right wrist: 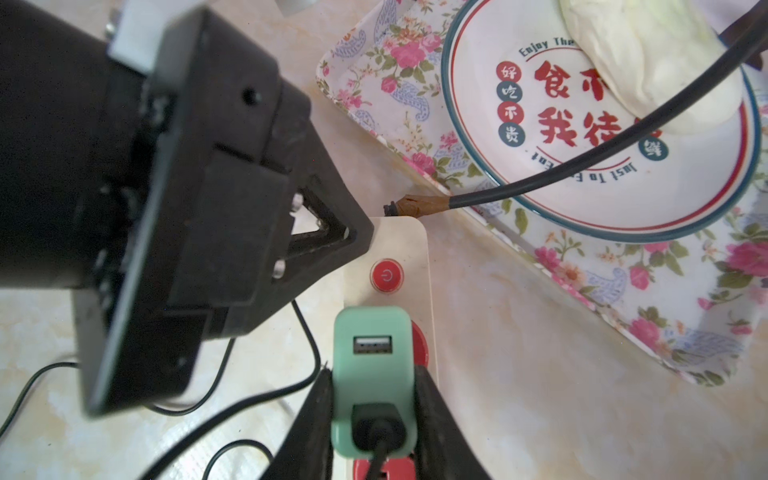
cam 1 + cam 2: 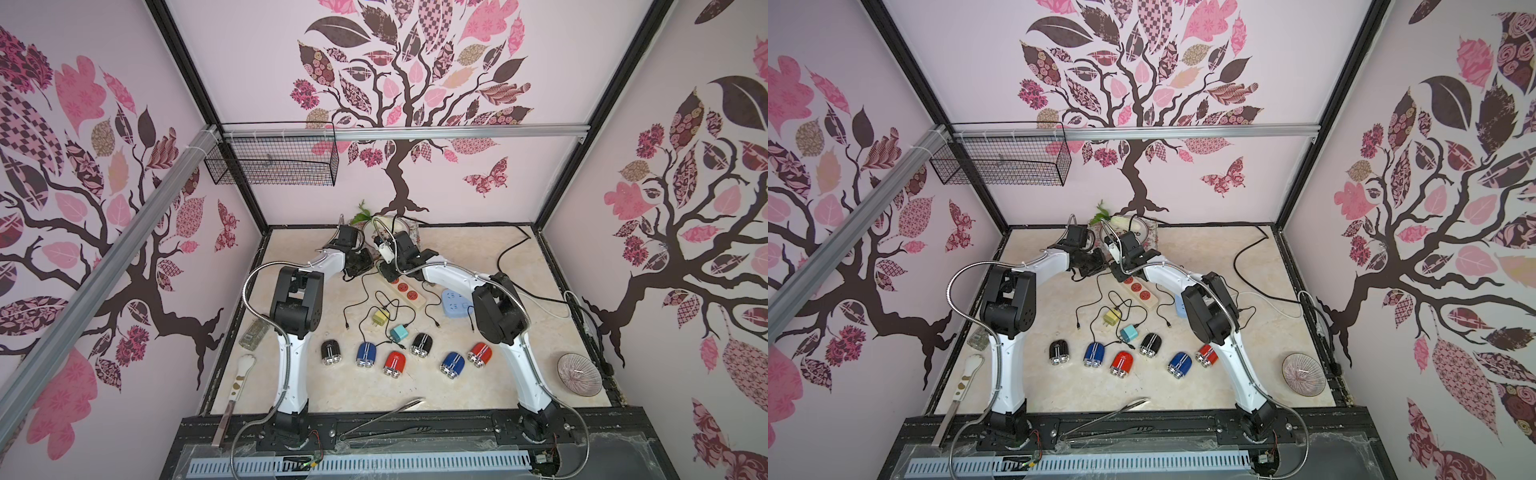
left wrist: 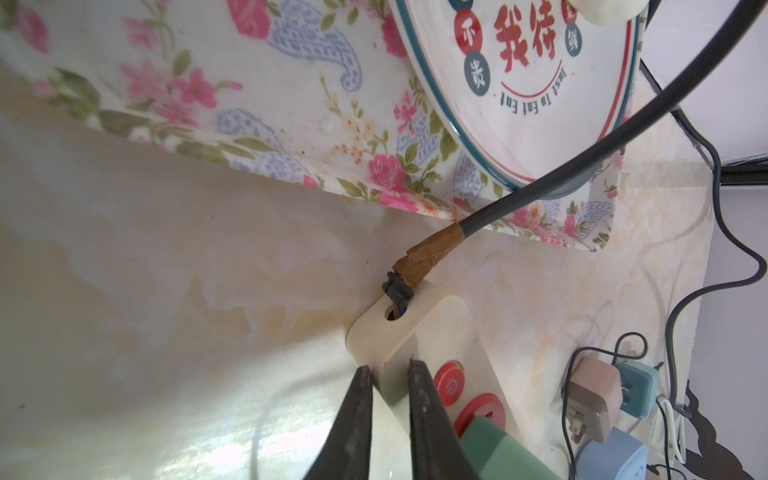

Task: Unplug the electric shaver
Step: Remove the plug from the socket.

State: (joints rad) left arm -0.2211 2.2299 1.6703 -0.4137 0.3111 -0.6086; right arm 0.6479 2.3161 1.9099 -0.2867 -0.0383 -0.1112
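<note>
Since the right hand is clamped on the green charger in the power strip at the bench's back — pull straight up (no twisting), with the left hand, fingers together, pinning the strip.

Tray at counter back edge, plate on it. Power strip just in front, charger plugged in. Spare chargers between strip and shaver row. Bowl near right edge, bottle at left edge, tongs on front edge.
</note>
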